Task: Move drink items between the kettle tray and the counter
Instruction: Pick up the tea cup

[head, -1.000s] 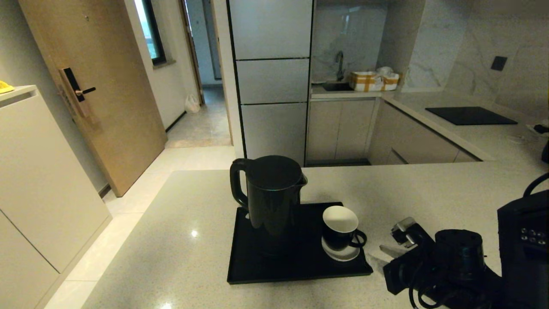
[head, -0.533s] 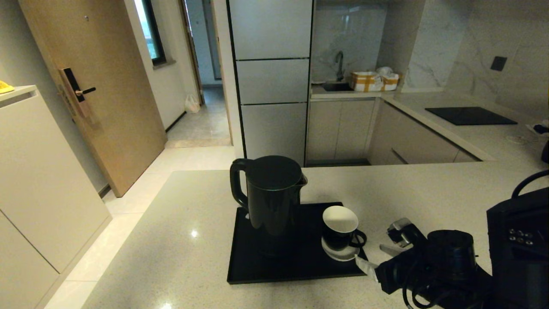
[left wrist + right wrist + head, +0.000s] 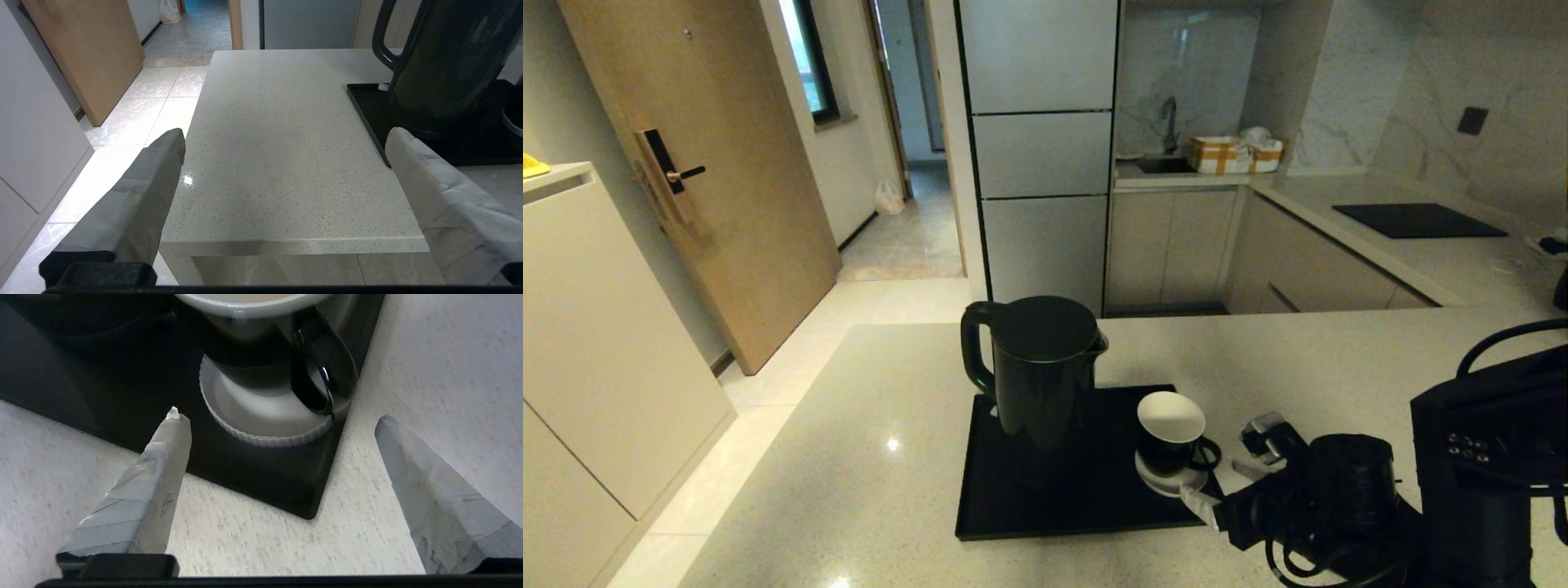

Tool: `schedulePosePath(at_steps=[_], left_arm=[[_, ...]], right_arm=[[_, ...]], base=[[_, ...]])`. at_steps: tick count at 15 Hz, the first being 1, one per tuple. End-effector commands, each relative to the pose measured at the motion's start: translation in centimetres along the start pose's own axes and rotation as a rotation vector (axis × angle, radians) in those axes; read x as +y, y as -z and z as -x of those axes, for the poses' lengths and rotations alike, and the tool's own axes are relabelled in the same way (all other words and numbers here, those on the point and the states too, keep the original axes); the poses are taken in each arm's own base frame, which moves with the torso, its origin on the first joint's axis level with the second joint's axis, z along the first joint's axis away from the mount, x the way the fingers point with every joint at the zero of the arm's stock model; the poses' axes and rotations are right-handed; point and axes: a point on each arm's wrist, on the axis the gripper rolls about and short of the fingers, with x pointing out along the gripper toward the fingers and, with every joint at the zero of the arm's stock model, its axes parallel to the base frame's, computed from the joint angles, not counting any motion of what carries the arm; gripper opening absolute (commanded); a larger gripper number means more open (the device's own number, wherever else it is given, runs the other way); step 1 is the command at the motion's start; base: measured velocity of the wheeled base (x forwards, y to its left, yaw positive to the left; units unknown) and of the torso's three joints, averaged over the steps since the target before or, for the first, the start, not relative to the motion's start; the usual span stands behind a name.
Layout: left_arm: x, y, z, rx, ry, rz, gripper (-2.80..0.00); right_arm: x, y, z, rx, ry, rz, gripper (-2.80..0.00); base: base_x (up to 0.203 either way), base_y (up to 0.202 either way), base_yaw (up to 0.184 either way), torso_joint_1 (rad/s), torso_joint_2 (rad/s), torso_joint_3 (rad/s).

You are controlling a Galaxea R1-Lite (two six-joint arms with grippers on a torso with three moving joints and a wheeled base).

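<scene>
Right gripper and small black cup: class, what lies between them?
Between the open right gripper and the small black cup, the right wrist view shows the small white saucer under the cup and the flat black tray's corner.

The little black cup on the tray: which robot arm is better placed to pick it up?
Probably the right. The right gripper is open beside the cup, facing its handle. The left gripper is to the left of the kettle.

head: high, looking down | left wrist: raised at counter (image 3: 286, 143) edge | right wrist: close | shared: tray (image 3: 1013, 514)
</scene>
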Motion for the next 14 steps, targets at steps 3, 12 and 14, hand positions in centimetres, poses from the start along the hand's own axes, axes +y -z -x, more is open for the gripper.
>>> schedulePosePath(at_steps=[3, 12, 14], left_arm=[[0.0, 0.0, 0.0, 0.001, -0.001, 0.0, 0.0], [0.0, 0.0, 0.0, 0.0, -0.002, 0.0, 0.0], [0.0, 0.0, 0.0, 0.0, 0.0, 0.0, 0.0]], right_arm=[[-0.2, -1.2, -2.0, -0.078, 0.006, 0.014, 0.0], [-0.5, -1.0, -5.1, -0.101, 0.035, 0.057, 0.0], [-0.5, -0.7, -5.3, -0.092, 0.037, 0.058, 0.0]], base=[[0.0, 0.0, 0.0, 0.0, 0.0, 0.0], [0.0, 0.0, 0.0, 0.0, 0.0, 0.0], [0.0, 0.0, 0.0, 0.0, 0.0, 0.0]])
